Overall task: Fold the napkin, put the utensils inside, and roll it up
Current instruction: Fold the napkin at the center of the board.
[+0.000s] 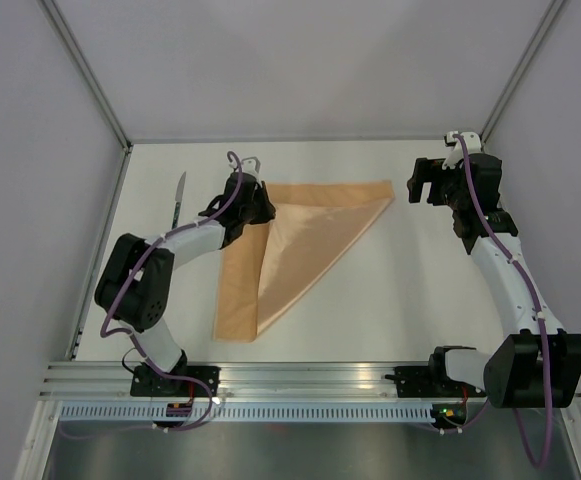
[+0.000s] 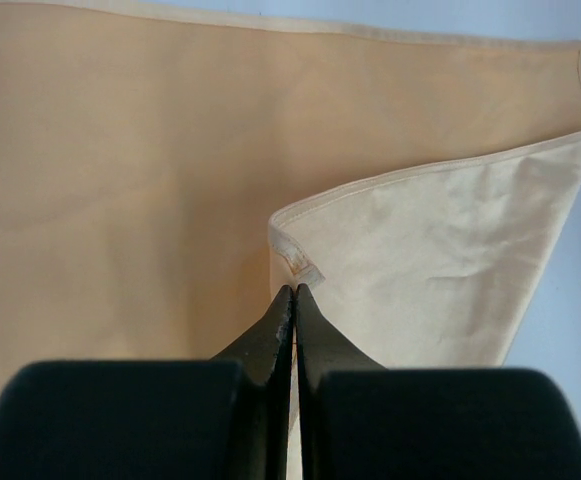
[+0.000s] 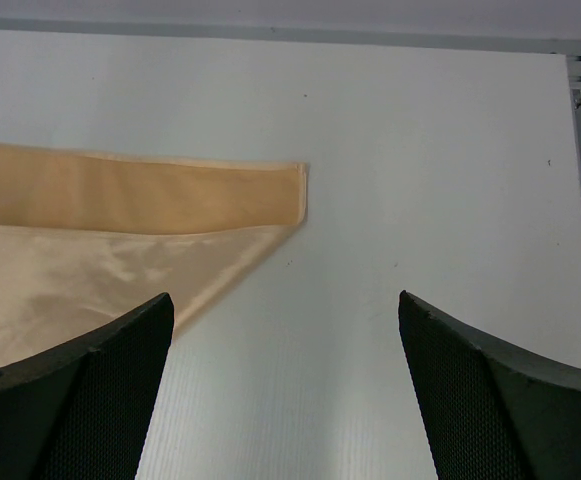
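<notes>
The light orange-tan napkin lies on the white table, partly folded: one flap is drawn over into a rough triangle. My left gripper is shut on the napkin's corner at its far left. In the left wrist view the jaws meet on the hemmed corner, and the lifted flap hangs over the flat layer. My right gripper is open and empty just right of the napkin's far right corner, its fingers wide apart. A knife lies left of the left gripper.
The table is walled at the back and both sides, with a metal rail along the near edge. No other utensils show.
</notes>
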